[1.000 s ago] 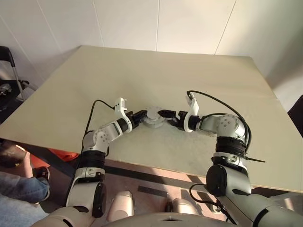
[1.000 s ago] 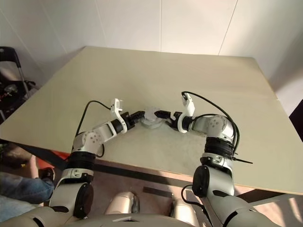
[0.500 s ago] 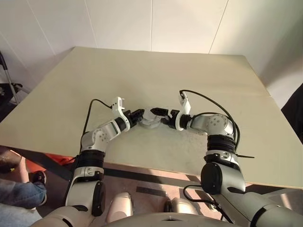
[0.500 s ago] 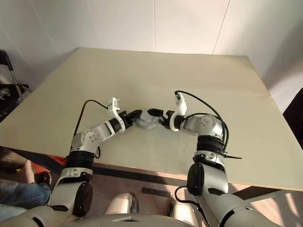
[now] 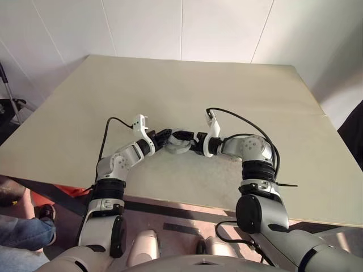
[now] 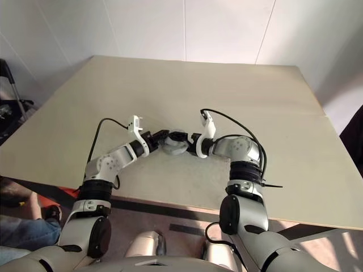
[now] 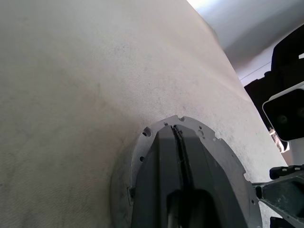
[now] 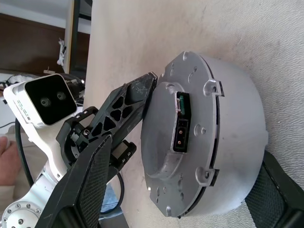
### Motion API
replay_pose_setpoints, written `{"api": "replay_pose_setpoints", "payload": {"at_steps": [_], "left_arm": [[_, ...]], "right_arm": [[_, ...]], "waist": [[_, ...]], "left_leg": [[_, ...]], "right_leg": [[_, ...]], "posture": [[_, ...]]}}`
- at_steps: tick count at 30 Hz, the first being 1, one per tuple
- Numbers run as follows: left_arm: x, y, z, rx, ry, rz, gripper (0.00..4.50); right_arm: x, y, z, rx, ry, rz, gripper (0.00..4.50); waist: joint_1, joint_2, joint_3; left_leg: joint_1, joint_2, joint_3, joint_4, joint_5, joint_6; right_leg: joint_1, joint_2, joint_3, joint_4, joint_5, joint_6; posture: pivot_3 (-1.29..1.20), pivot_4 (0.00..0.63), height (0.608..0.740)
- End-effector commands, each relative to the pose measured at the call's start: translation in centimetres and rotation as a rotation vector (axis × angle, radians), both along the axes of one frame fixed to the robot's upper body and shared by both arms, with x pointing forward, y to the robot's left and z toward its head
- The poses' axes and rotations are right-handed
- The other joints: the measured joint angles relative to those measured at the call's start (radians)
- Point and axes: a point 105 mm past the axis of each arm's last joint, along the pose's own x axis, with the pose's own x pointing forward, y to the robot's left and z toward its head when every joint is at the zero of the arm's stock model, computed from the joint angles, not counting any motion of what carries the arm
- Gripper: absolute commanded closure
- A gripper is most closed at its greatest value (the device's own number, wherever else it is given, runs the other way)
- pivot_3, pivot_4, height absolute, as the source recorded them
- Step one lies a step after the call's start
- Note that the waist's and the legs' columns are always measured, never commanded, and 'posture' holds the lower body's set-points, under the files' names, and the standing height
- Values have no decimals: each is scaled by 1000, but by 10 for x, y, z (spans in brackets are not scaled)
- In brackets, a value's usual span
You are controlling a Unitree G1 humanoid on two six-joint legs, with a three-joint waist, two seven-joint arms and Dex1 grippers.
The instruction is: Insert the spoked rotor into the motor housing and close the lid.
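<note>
The housing sits in the table's front half, lid on top, apparently closed; the left gripper, fingers pressed together, rests on the lid; the right gripper, spread wide, straddles the housing; little seems left but letting go.

We see the table in pale beige, w/ faint grey smudges. The motor housing is matt silver-grey; the lid on it is lighter grey, w/ small screw holes at the rim and a black connector in the middle. Left gripper and right gripper have black fingers, wrists white and silver, cables black.
</note>
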Motion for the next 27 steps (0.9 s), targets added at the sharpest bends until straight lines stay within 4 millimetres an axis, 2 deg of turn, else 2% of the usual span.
{"api": "replay_pose_setpoints", "payload": {"at_steps": [1,3,7,8,17,22,27], "left_arm": [[-6,-17,-11,4,45,-56,4500],[-6,-17,-11,4,44,-56,4500],[-6,-17,-11,5,41,-56,4500],[-6,-17,-11,5,40,-57,4500],[-4,-13,-9,2,21,-43,4500],[2,9,15,-131,-37,40,4500],[0,32,28,-210,-69,99,4500]], "right_arm": [[-7,38,27,108,-64,122,391],[-6,38,25,102,-60,115,855],[-5,39,27,103,-77,116,2188],[-5,39,28,102,-79,114,2321],[2,32,33,110,-112,86,2365],[26,11,44,146,-133,-46,2365],[47,-4,58,168,-167,-137,2365]], "waist": [[0,0,0],[0,0,0],[3,0,0],[4,0,0],[4,0,0],[2,0,0],[5,0,1]], "left_leg": [[0,0,0,0,0,0],[-1,0,0,0,0,0],[-2,0,0,0,0,0],[-2,0,0,0,0,0],[-2,0,0,1,0,0],[-3,0,0,2,0,0],[-22,0,-1,11,-1,2]], "right_leg": [[0,0,0,0,0,0],[-1,0,0,0,0,0],[-2,0,0,0,0,0],[-1,0,0,0,0,0],[-1,0,0,0,0,0],[-2,0,0,2,0,-1],[-21,-1,-1,12,1,-2]], "posture": [[0,0,740],[0,0,740],[0,0,740],[0,0,740],[0,0,740],[0,0,740],[0,0,740]]}}
